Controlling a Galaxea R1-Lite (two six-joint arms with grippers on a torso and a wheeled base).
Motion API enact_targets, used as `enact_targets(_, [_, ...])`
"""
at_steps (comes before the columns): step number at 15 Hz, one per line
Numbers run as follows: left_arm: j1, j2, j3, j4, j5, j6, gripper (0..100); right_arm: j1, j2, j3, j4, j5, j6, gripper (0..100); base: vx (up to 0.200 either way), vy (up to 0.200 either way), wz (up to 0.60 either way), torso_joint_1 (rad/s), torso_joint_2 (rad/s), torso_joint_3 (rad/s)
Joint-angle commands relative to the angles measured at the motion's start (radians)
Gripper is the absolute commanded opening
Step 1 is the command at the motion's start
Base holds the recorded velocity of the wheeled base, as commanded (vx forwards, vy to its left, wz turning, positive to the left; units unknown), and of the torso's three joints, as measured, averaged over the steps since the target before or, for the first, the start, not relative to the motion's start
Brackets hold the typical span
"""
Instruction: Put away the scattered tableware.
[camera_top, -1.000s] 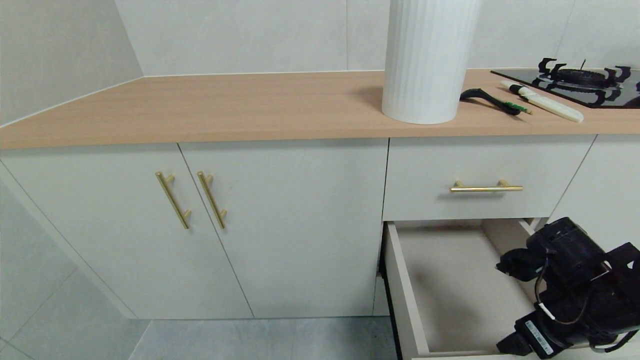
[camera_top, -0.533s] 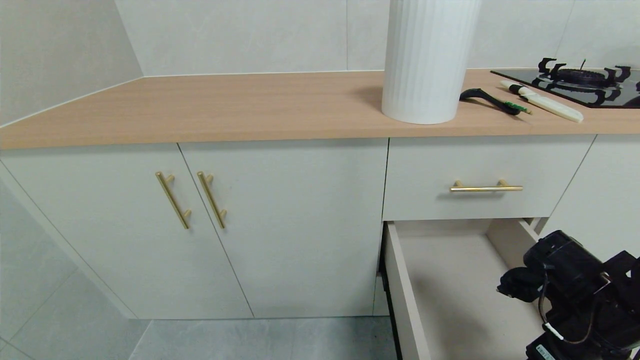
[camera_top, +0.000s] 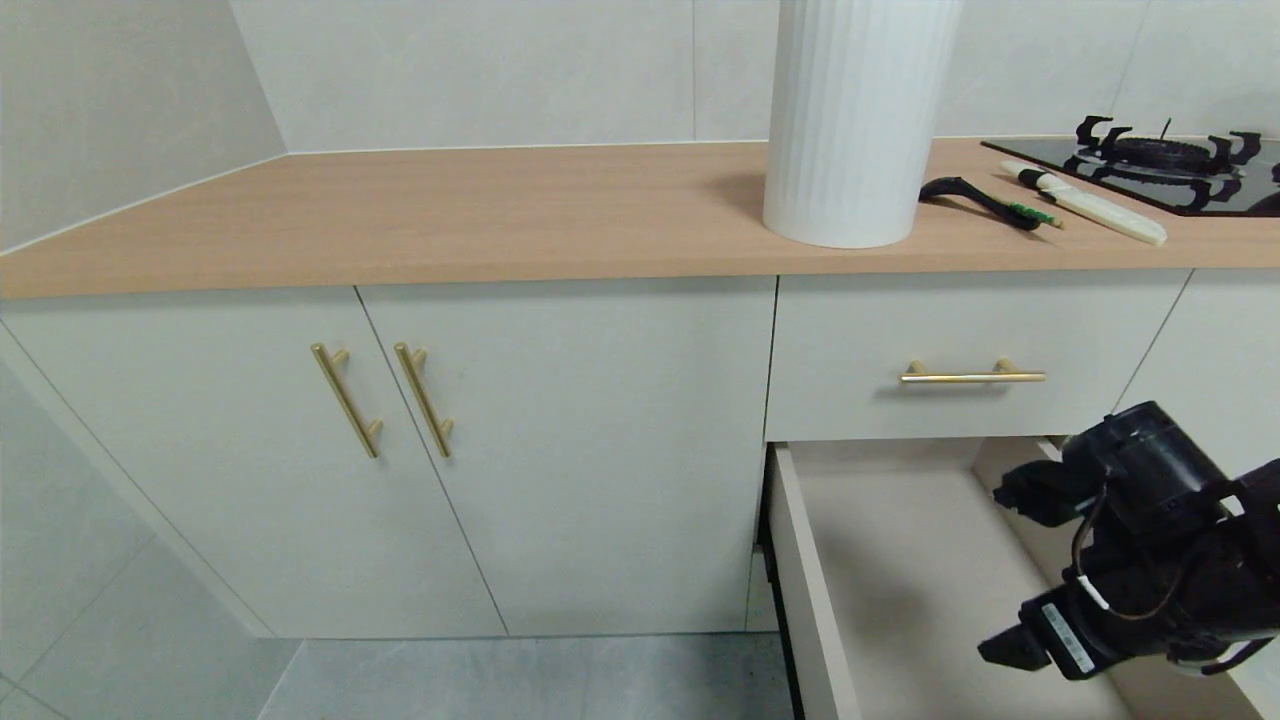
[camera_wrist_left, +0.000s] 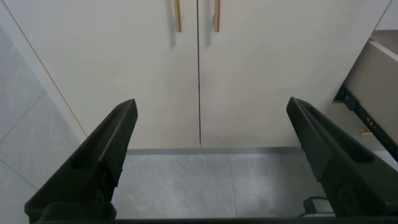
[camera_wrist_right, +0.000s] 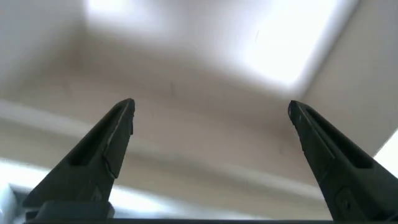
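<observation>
The right tool (camera_wrist_right: 210, 106), fingers apart and empty, hung over the open drawer (camera_top: 815, 560) at lower right; the left tool (camera_wrist_left: 211, 106) was likewise apart. A black ladle (camera_top: 975, 198) and a white knife (camera_top: 1090, 210) lay on the counter (camera_top: 450, 210), upper right. Lifting towards them, the arm might clip the counter's edge.

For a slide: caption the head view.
Right arm above the open drawer; black utensil and white knife lie on the countertop.

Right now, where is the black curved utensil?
Head view: the black curved utensil lies on the wooden counter, right of the white ribbed cylinder, near the cream utensil.
</observation>
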Motion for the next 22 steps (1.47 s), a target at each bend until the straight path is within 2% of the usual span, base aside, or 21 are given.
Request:
enact_targets(1, [0.0,0.002,0.0,0.0,0.0,0.0,100,-0.003,-0.023,0.006,-0.066,-0.002,0.041,100,0.0,0.0,0.0,0.0,0.0,0.0])
enact_targets(8, [0.0,0.002,0.0,0.0,0.0,0.0,100,-0.043,-0.069,0.032,-0.237,-0.003,0.053,100,0.0,0.0,0.0,0.0,0.0,0.0])
enact_targets(13, [0.0,0.002,0.0,0.0,0.0,0.0,100,-0.05,-0.087,0.035,-0.266,-0.029,0.053,100,0.0,0.0,0.0,0.004,-0.02,-0.013])
enact_targets(17, [0.0,0.002,0.0,0.0,0.0,0.0,100,-0.052,-0.098,0.034,-0.266,-0.04,0.053,100,0.0,0.0,0.0,0.072,-0.27,-0.256])
enact_targets(22, [0.0,0.002,0.0,0.0,0.0,0.0,100,-0.076,-0.124,0.027,-0.274,-0.048,0.045,100,0.0,0.0,0.0,0.165,-0.52,-0.295])
